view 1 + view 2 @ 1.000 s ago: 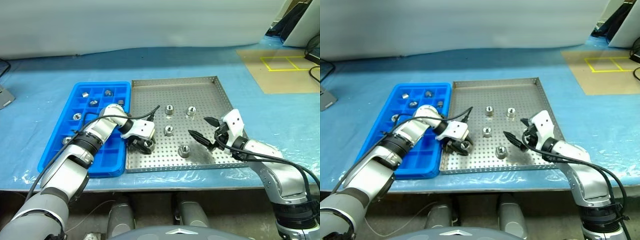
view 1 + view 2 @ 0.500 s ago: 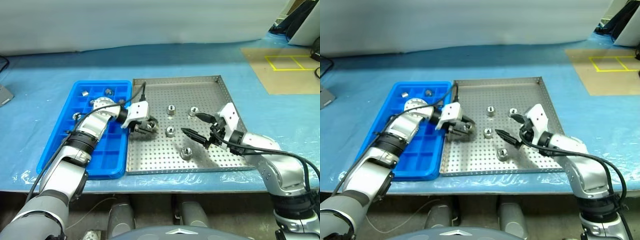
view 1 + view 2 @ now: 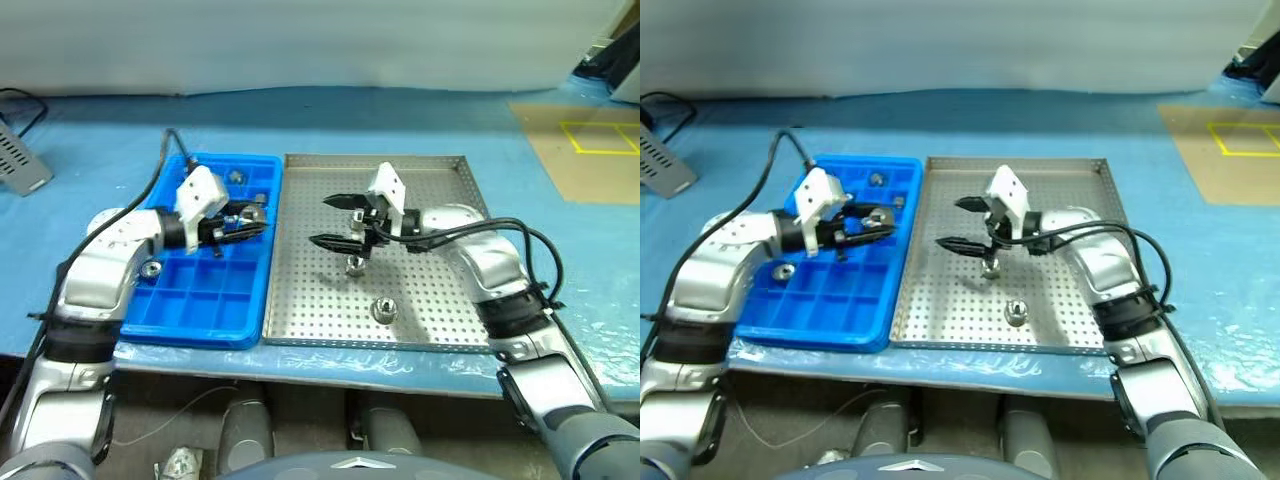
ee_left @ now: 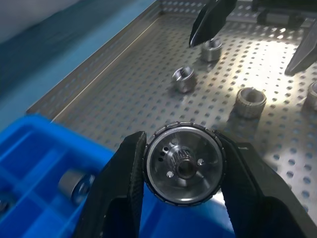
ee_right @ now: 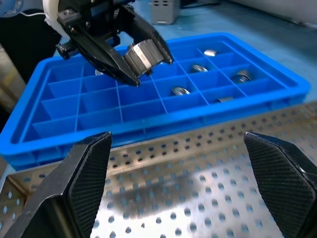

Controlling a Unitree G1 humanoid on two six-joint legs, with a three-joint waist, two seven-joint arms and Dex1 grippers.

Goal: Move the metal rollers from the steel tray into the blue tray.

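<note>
No legible txt, labels, brands or nos. anywhere in these views.

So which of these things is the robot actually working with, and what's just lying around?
In the job:
- metal rollers
- steel tray
- blue tray
- left gripper, shut on a roller
- right gripper, open over the steel tray

Lying about:
- grey box
- yellow floor tape

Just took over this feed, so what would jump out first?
The left tool holds a shiny metal roller over the blue tray, which already has several rollers in its far compartments. The right tool hangs open over the steel tray, above the loose rollers there.
</note>
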